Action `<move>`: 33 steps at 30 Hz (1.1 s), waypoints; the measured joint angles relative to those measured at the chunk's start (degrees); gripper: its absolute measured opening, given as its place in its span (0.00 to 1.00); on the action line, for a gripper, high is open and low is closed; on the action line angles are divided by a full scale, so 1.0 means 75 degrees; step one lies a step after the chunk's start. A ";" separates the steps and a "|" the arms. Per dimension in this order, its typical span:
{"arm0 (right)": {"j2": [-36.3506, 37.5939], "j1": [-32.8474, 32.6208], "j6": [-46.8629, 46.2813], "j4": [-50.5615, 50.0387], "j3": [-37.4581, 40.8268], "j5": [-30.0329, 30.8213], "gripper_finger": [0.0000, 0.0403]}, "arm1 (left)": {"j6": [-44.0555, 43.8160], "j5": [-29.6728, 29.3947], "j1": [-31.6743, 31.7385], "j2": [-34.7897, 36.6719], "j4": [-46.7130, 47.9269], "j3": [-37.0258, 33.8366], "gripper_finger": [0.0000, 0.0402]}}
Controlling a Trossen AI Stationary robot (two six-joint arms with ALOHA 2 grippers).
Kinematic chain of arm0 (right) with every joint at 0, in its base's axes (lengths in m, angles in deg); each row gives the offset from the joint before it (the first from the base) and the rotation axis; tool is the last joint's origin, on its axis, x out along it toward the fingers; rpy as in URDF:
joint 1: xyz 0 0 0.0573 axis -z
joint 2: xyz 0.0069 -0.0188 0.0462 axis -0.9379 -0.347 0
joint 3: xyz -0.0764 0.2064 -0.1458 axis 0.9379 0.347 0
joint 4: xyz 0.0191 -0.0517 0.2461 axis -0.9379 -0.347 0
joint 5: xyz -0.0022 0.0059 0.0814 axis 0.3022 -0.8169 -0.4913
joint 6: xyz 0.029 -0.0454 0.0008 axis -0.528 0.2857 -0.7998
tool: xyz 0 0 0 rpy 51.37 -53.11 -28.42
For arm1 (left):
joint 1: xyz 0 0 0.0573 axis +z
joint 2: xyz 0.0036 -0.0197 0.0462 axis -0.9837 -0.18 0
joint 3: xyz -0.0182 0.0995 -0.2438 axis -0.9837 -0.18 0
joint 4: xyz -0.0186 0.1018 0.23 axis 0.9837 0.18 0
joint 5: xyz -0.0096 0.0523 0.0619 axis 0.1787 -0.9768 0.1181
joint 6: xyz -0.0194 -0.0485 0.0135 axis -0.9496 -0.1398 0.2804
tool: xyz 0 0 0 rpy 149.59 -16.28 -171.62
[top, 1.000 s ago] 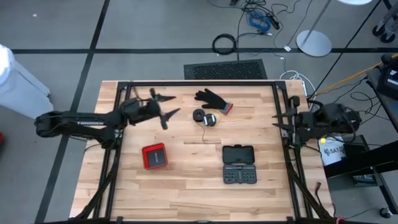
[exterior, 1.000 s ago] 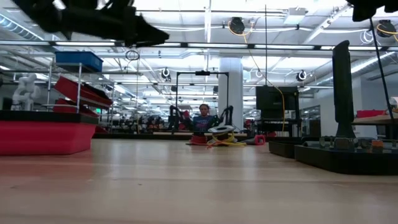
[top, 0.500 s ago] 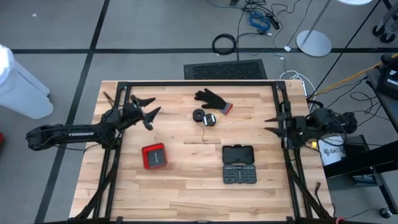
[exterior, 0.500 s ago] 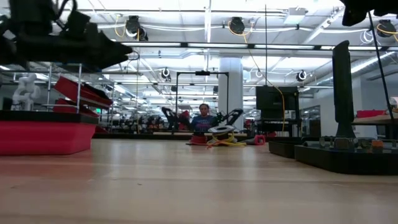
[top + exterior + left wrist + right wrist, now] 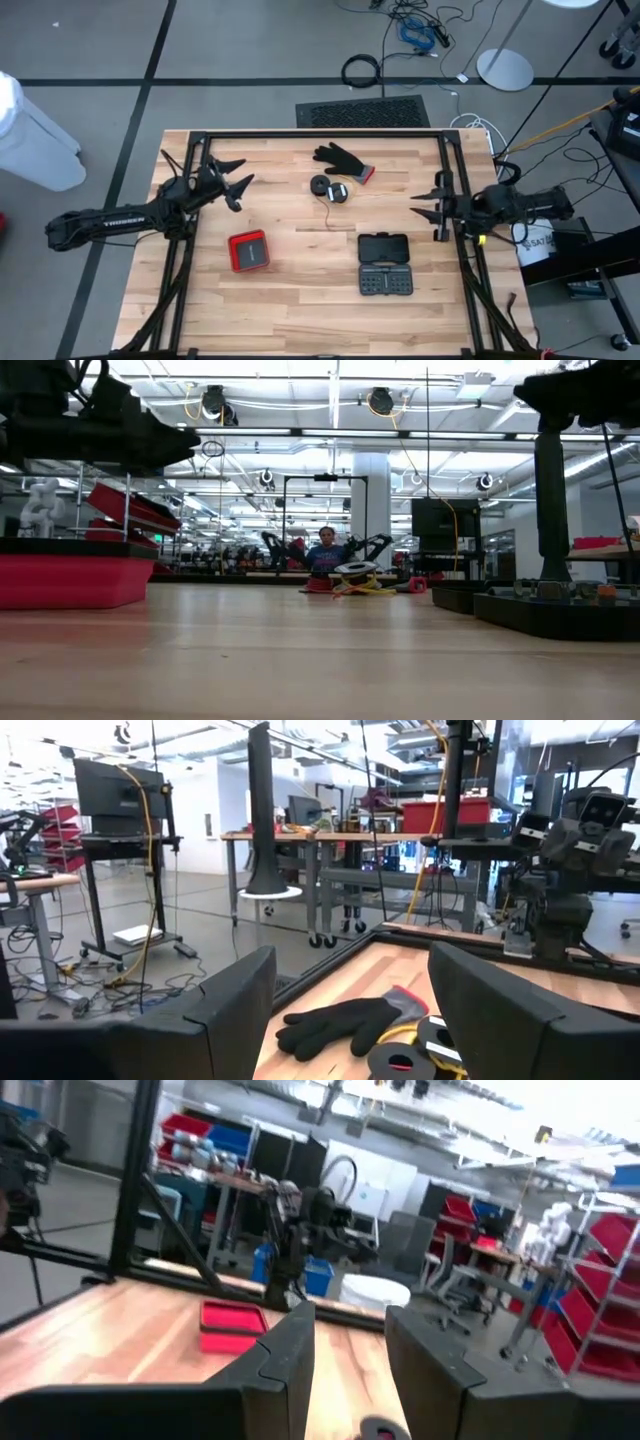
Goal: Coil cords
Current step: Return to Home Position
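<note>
Wooden tabletop (image 5: 300, 300). Left arm (image 5: 115, 214) is held at its left edge, jaws wide; right arm (image 5: 520, 203) at its right edge, jaws parted narrower. Cords (image 5: 321, 186), bundled by the far edge, are judged light, floppy; best pinched across a bundle.

Count on the 1 table (image 5: 300, 300): 2 arms, so 2 grippers: left gripper (image 5: 232, 180), right gripper (image 5: 428, 205). Cords: 2 small round bundles, first cord (image 5: 319, 185) and second cord (image 5: 341, 191). 1 glove (image 5: 340, 158). 1 red box (image 5: 249, 251). 1 black bit case (image 5: 385, 264). On the floor beyond the table: 1 cable ring (image 5: 361, 70), 1 dark mat (image 5: 363, 112), 1 white round base (image 5: 504, 68), 1 white bin (image 5: 30, 135). Low view adds 1 person (image 5: 327, 548), far back in the room.
</note>
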 joint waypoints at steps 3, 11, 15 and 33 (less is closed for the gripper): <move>0.0000 0.0194 -0.0148 -0.0166 0.0053 -0.0206 0.28 | -0.0002 0.0021 0.0000 0.0059 0.0164 0.0000 0.67; 0.0000 0.0672 -0.0403 -0.0884 0.0047 -0.0633 0.28 | -0.0003 0.0073 0.0000 0.0081 0.0320 0.0000 0.67; 0.0003 0.0972 -0.0703 -0.1137 0.0207 -0.0999 0.28 | -0.0003 0.0073 0.0000 0.0078 0.0322 0.0000 0.67; 0.0000 0.1647 -0.0612 0.0472 0.0828 -0.1032 0.28 | 0.0032 -0.0049 0.0009 0.0075 0.0036 0.0000 0.67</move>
